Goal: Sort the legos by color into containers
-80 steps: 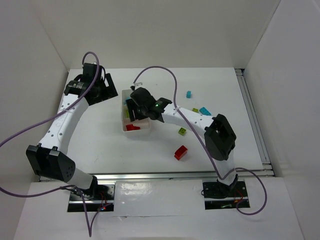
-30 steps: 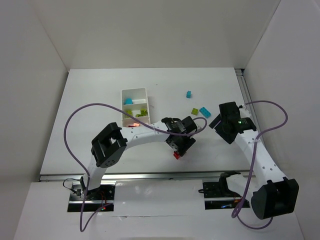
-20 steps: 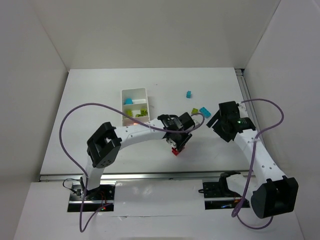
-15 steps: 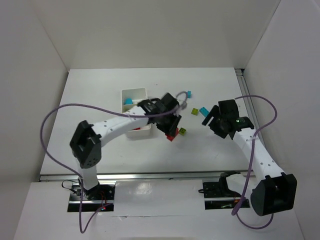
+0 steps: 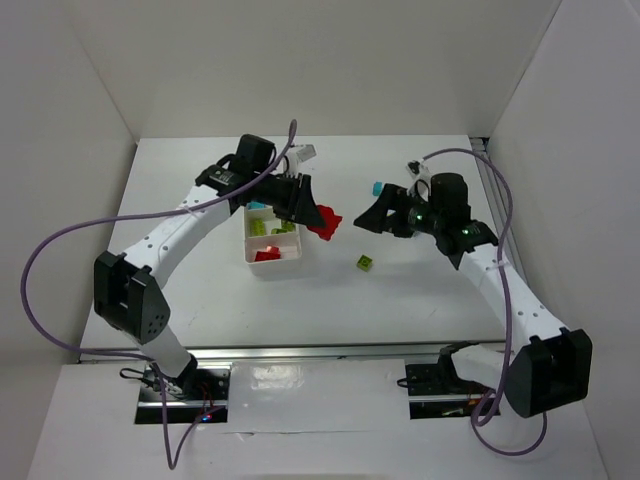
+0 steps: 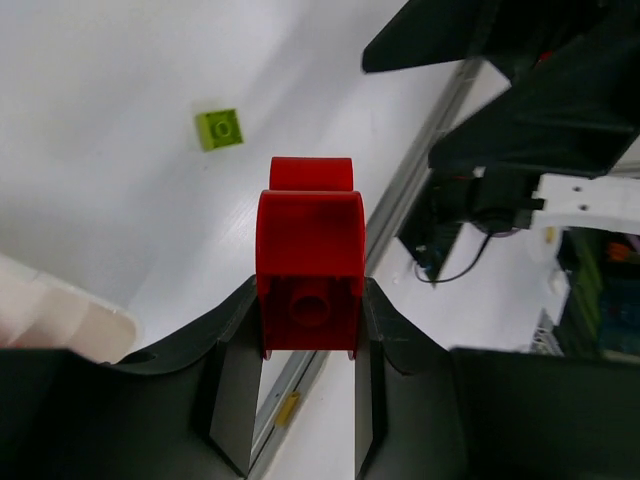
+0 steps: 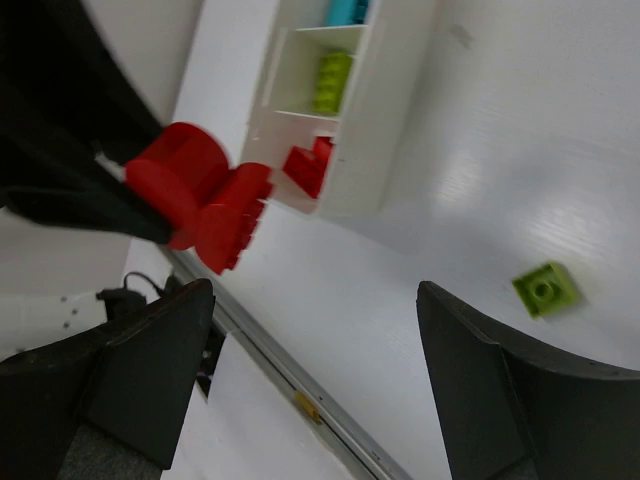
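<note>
My left gripper (image 5: 308,208) is shut on a red lego (image 5: 325,221) and holds it in the air just right of the white tray (image 5: 276,263). In the left wrist view the red lego (image 6: 310,250) sits clamped between both fingers. The tray's compartments hold a red lego (image 5: 267,254), yellow-green legos (image 5: 272,228) and a cyan one (image 5: 258,207). My right gripper (image 5: 377,216) hangs open and holds nothing, right of the held brick. A yellow-green lego (image 5: 366,262) lies loose on the table, and a cyan lego (image 5: 378,186) shows behind the right gripper.
In the right wrist view the tray (image 7: 385,130) lies top centre, with the held red lego (image 7: 200,195) to its left and the loose yellow-green lego (image 7: 545,288) at the right. A metal rail (image 5: 380,349) runs along the table's near edge.
The left gripper closed on the red lego near the front of the table, lifted it and carried it back beside the tray. The right gripper swung in toward the centre and opened wider.
</note>
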Action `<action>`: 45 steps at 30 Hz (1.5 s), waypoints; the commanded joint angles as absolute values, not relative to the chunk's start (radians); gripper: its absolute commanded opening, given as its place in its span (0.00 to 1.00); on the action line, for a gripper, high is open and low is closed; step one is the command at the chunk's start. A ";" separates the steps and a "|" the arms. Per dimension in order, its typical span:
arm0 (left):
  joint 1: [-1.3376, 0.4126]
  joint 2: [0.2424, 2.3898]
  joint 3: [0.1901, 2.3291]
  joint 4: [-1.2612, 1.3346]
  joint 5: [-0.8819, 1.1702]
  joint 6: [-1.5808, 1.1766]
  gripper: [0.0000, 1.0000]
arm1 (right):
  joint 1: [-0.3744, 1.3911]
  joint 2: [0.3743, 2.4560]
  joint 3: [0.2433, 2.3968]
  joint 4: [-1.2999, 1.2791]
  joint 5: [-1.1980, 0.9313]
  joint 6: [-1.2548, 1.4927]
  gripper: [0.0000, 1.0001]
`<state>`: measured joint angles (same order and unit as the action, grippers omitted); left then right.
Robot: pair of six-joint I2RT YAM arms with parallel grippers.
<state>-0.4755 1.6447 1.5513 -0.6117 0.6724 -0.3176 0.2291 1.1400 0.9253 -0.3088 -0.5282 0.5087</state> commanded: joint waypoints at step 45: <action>-0.192 1.592 1.381 -0.302 1.164 -0.391 0.00 | 0.336 1.356 1.078 -0.078 -0.789 0.457 0.01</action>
